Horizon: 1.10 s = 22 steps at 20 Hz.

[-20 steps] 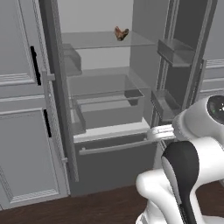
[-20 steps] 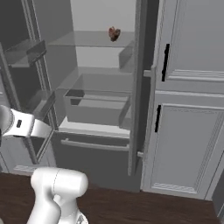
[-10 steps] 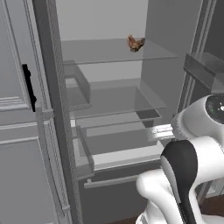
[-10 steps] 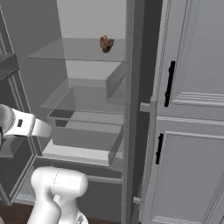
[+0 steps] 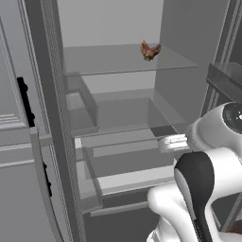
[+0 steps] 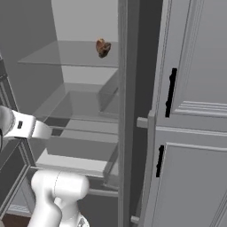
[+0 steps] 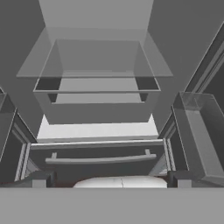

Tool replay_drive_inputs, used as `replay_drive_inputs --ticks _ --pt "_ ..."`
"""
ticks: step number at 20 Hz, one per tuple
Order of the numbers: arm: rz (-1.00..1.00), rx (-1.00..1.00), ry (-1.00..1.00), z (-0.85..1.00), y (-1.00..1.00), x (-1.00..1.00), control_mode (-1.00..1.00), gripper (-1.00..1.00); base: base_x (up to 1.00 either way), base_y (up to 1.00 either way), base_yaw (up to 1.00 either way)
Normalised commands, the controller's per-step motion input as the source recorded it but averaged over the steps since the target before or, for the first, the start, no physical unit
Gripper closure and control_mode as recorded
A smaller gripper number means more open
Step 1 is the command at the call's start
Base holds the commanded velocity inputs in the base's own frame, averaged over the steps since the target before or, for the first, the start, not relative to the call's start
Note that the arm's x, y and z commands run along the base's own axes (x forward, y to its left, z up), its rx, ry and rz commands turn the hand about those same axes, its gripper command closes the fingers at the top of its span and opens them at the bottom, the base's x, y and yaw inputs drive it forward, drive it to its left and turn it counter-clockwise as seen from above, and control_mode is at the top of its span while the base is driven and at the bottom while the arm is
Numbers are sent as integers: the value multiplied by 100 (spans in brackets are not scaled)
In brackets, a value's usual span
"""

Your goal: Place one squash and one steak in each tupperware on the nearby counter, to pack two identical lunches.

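A dark reddish-brown steak [image 5: 150, 49] lies toward the back of the upper glass shelf [image 5: 118, 61] inside the open fridge; the right base view has this steak [image 6: 103, 47] on the shelf [image 6: 66, 55] too. My gripper [image 7: 111, 178] stands open, its two dark fingertips [image 7: 41, 177] far apart and nothing between them. It points at the fridge's clear drawers, well below the steak's shelf. The squash, the tupperware and the counter are out of view.
Below the shelf sit clear drawers [image 7: 96, 87] and a pull-out drawer with a bar handle [image 7: 100, 159]. A clear door bin [image 7: 197, 135] juts in on the right. Grey cabinet doors with black handles [image 6: 170, 91] [image 5: 26, 99] flank the fridge.
The whole picture has grown and shifted: the base has driven closer to the open fridge. The steak stays on its shelf and the gripper stays open.
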Motion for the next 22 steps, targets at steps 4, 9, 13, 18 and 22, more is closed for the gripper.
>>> replay_drive_inputs --ticks 4,9,13,18,22 --pt "0 0 0 0 0 0 100 -100 46 -19 0" --pt "0 0 -8 0 -14 19 -100 -100 9 -2 0" --pt "0 0 -22 11 -13 42 -100 -100 0 0 0" --pt "0 1 -4 47 0 61 -100 -100 0 0 0" --pt "0 1 0 80 -1 10 -100 -100 0 0 0"
